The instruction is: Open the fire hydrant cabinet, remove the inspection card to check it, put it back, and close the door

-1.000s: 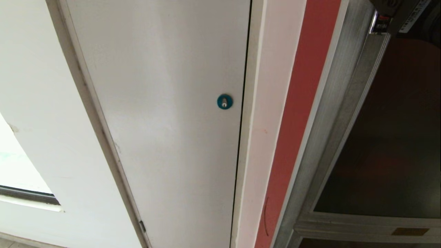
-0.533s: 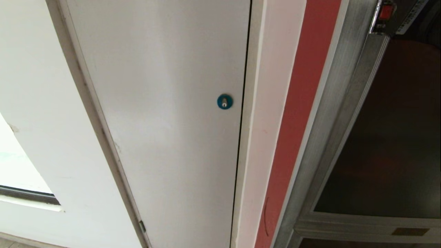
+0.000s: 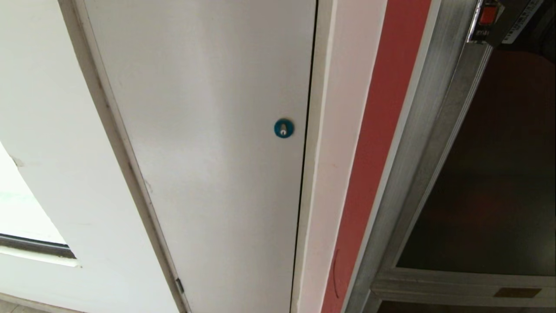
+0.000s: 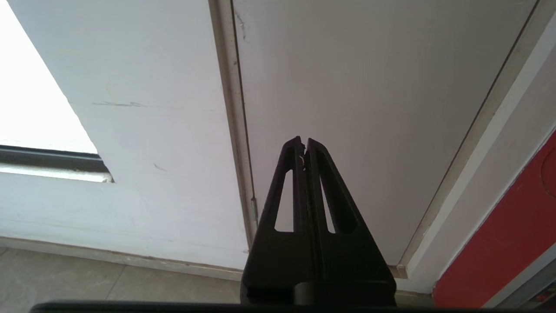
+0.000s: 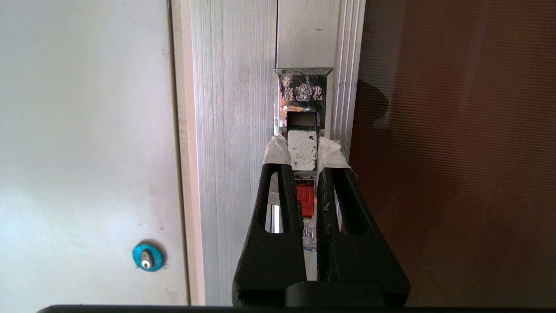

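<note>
The fire hydrant cabinet has a brushed-silver frame (image 3: 434, 108) (image 5: 234, 130). Its door (image 3: 499, 174) (image 5: 456, 152), a dark tinted glass panel, lies flush in the frame. The chrome latch (image 5: 302, 91) sits on the door's edge, with a red button (image 5: 305, 198) (image 3: 488, 14) below its lever. My right gripper (image 5: 303, 152) is shut on the latch's chrome lever (image 5: 302, 150), its white-taped fingertips (image 5: 276, 150) on either side. My left gripper (image 4: 304, 141) hangs shut and empty, low in front of the white door. The inspection card is out of view.
A plain white door (image 3: 208, 152) with a blue round lock (image 3: 283, 128) (image 5: 147, 257) stands left of the cabinet, then a red wall strip (image 3: 382, 130). A lower dark panel with a brass plate (image 3: 517, 292) sits under the glass door. A window opening (image 3: 21, 208) is at far left.
At the head view's top right corner, the dark gripper part that covered the latch has shifted, and the red button now shows. Nothing else has moved.
</note>
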You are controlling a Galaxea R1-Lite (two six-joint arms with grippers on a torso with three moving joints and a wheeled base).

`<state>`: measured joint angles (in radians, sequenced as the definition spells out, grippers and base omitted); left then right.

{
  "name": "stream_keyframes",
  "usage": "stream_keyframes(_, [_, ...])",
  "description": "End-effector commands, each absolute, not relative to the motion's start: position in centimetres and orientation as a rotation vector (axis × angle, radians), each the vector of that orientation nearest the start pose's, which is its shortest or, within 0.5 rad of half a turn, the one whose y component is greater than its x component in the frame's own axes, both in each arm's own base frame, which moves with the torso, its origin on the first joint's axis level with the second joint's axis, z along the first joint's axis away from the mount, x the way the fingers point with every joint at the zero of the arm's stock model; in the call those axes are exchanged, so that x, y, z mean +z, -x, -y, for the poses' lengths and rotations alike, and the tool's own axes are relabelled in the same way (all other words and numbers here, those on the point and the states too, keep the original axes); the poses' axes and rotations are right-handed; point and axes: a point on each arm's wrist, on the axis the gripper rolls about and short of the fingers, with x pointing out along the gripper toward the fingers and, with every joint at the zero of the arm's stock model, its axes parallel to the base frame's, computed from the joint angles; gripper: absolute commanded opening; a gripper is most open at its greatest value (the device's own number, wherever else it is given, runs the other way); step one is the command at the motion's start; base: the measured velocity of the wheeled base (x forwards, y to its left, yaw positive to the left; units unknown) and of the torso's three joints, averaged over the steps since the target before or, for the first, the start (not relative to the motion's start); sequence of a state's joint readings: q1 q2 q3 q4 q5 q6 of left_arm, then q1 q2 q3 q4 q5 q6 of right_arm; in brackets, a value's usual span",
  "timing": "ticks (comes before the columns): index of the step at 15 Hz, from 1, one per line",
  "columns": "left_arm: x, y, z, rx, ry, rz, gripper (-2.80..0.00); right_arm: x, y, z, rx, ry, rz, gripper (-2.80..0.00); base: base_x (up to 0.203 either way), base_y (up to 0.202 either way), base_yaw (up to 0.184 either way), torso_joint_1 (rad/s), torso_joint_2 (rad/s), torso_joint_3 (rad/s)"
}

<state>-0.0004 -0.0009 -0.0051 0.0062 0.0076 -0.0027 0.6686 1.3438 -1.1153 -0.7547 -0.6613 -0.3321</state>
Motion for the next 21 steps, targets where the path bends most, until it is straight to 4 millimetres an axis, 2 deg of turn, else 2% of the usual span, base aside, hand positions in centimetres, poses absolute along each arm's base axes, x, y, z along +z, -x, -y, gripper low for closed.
stream_keyframes(1, [7.7, 2.3, 0.0, 0.008, 0.003, 0.000, -2.80, 37.9, -16.3, -11.3, -0.060, -0.010, 0.420, -2.80, 0.000, 0.000, 0.000, 0.000, 0.00, 0.000])
stream_keyframes(10, [7.7, 2.3, 0.0, 0.008, 0.003, 0.000, -2.80, 38.3, -13.2, -9.5, -0.037, -0.001, 0.408, -2.80, 0.000, 0.000, 0.000, 0.000, 0.00, 0.000])
stream_keyframes(21, [7.7, 2.3, 0.0, 0.008, 0.003, 0.000, -2.80, 38.0, -12.3, -8.7, -0.039, 0.002, 0.411, -2.80, 0.000, 0.000, 0.000, 0.000, 0.00, 0.000])
